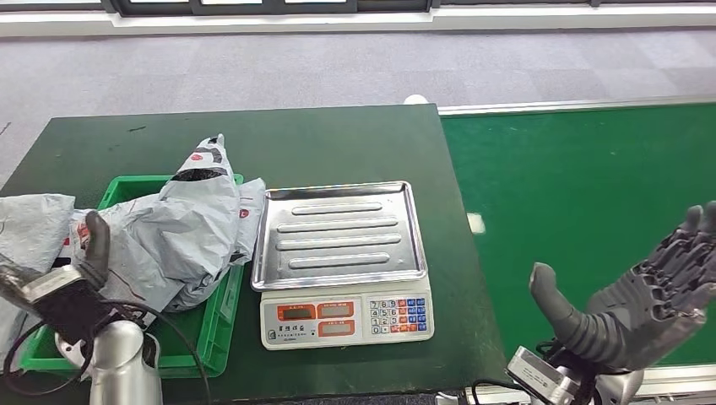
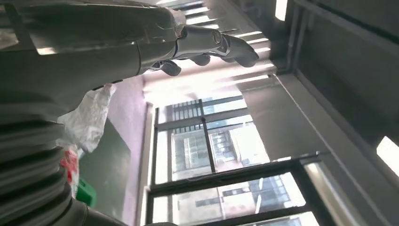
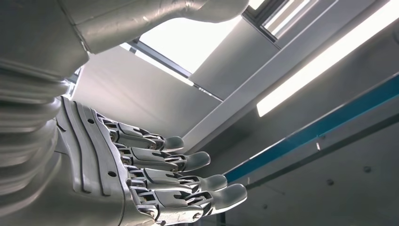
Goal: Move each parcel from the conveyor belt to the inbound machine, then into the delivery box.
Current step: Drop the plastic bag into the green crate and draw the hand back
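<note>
Grey plastic parcels (image 1: pixel 181 232) are seen heaped in and over the green delivery box (image 1: pixel 127 187) at the left of a dark green table (image 1: pixel 338 139); one bag rises to a crumpled peak above the box's far rim, and another parcel (image 1: pixel 29 224) lies at the left edge of the head view. Red print is visible on several bags. Just beside the box on its right, the inbound machine (image 1: pixel 342 261) is noted: a weighing scale with a ribbed steel tray, bare, and a front panel of orange displays and coloured keys. The green conveyor belt (image 1: pixel 583 211) adjoins the table on the right, framed by a pale metal rail; a small white mark is seen on it near the table edge.

The left hand (image 1: pixel 89 253) is held low beside the box, thumb up against the parcels; nothing is gripped. The right hand (image 1: pixel 650 291) is raised over the belt, palm up, fingers spread and holding nothing.

Grey carpet lies beyond the table. In the wrist views, tall windows and ceiling light strips are recorded.
</note>
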Available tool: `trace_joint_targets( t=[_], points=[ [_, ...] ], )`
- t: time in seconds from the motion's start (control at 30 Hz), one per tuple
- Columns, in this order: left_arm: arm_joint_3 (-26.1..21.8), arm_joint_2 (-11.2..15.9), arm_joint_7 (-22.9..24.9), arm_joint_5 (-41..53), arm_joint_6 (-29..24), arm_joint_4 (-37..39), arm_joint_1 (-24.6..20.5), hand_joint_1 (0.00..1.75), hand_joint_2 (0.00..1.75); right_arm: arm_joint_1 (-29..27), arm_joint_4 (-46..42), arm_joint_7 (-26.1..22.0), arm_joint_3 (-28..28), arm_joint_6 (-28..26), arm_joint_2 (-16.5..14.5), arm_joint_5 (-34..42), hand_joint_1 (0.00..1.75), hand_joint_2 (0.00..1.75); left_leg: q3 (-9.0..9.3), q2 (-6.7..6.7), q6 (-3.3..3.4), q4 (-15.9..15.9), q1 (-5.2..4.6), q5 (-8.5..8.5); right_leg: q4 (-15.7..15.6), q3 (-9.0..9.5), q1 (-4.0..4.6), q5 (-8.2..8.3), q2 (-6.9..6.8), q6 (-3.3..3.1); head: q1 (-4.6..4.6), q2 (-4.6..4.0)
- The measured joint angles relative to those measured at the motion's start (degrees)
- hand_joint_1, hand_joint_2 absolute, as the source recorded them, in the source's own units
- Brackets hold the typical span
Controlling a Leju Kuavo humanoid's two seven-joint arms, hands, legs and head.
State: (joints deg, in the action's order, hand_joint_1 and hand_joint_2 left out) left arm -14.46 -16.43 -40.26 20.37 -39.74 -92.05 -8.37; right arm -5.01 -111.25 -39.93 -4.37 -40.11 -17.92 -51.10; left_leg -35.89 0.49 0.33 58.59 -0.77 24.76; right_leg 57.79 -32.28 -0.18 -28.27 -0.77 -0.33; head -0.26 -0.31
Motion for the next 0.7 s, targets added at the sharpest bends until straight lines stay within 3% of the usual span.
trace_joint_targets(
  t=[0.1,0.2,0.37,0.6,0.7],
  points=[
    [6.2,0.6,0.0,-14.8,3.9,-3.7,2.3,0.00,1.75,0.1,0.8,0.0,0.0,0.0,0.0,0.5,0.00,1.75,-0.01,-0.13,0.01,0.0,0.00,0.01,0.0,0.05,-0.01,-0.05,-0.08,0.04,-0.01,0.00],
    [10.2,0.9,0.0,-20.5,10.9,-6.4,4.6,0.00,1.75,0.1,1.6,0.0,0.2,0.0,0.0,2.7,0.00,1.75,-0.03,-0.10,0.01,0.0,-0.01,0.02,0.0,0.03,-0.01,-0.07,-0.05,0.06,-0.01,0.00],
    [10.7,0.8,0.0,-25.5,26.9,-10.2,5.9,0.00,1.75,0.3,3.4,-0.1,0.7,0.0,0.0,5.2,0.00,1.75,-0.03,-0.11,0.01,0.0,-0.01,0.02,0.0,0.05,-0.01,-0.07,-0.08,0.05,0.00,0.00],
    [10.7,0.8,0.0,-29.1,37.8,-13.7,7.1,0.00,1.75,0.6,5.3,-0.3,3.1,0.0,0.0,6.6,0.00,1.75,-0.02,-0.12,0.00,0.0,0.00,0.02,0.0,0.03,0.01,-0.09,-0.08,0.02,0.00,0.00],
    [10.7,0.8,0.0,-29.6,40.1,-14.2,7.2,0.00,1.75,0.9,6.2,-0.4,4.5,0.0,0.0,7.3,0.00,1.75,-0.02,-0.11,-0.01,0.0,0.00,0.02,0.0,0.03,0.01,-0.10,-0.08,0.01,-0.01,0.00]
  ],
)
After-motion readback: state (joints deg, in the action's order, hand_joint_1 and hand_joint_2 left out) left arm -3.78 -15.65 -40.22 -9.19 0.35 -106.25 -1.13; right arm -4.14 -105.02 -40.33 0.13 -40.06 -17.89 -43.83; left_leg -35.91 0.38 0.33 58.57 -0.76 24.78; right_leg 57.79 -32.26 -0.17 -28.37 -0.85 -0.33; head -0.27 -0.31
